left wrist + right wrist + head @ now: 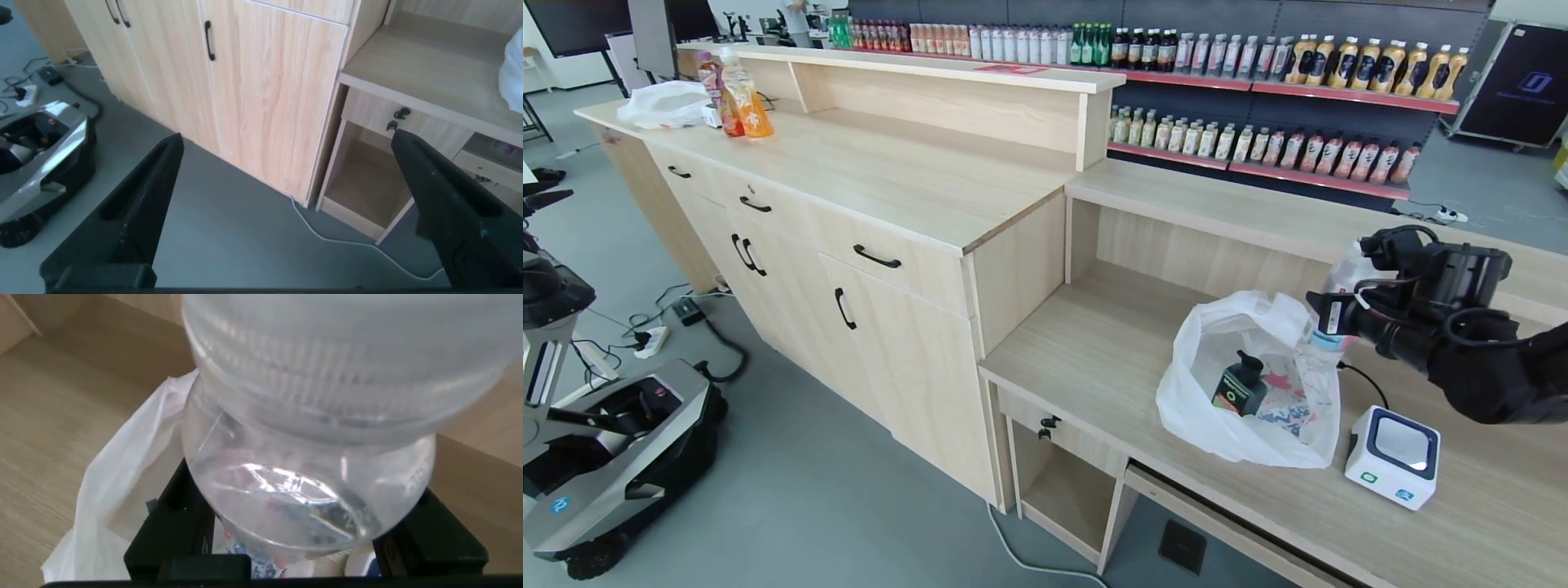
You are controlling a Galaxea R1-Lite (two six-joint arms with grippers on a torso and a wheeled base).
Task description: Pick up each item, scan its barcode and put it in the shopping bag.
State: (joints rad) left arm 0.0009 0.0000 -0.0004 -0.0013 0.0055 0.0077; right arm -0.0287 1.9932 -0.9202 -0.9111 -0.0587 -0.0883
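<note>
As the right end effector [1327,314] holds a clear bottle [310,482] just above the open shopping bag [1201,408] on the counter [1094,351], bagging seems in hand; next it should lower the bottle inside and release. The left end effector [286,212] hangs wide, empty.

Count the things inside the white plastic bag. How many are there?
2 show: a dark container with a black cap in the middle of the bag, and a patterned packet beside it, toward the scanner. The bag's folds may hide more.
</note>
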